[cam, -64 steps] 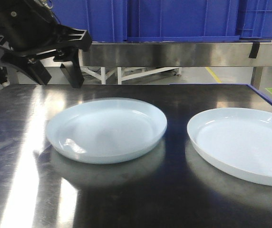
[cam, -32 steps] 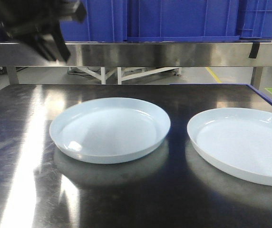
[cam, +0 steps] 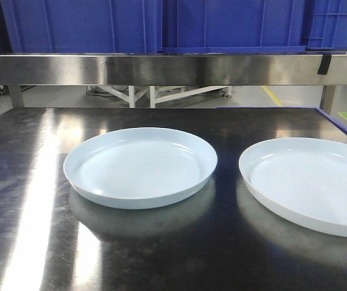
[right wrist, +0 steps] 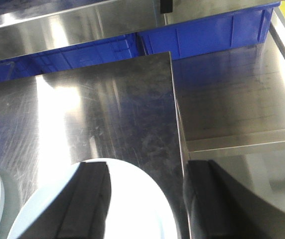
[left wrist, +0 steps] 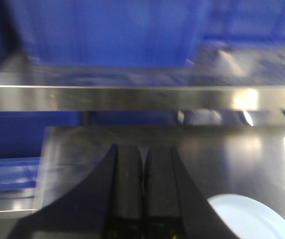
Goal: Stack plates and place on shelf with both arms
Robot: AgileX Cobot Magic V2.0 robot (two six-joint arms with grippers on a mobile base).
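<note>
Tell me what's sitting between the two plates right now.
Nothing; only bare dark tabletop separates the left plate and the right plate, shown in the front view.

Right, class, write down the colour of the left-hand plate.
The plate is plain pale blue-white; the front-facing view shows it best.

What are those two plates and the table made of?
The left plate and right plate look like glazed ceramic: glossy pale blue-white with soft highlights along the rims, though plastic is possible. The table looks like brushed stainless steel: grey, with streaky glare and faint reflections of the plates.
</note>
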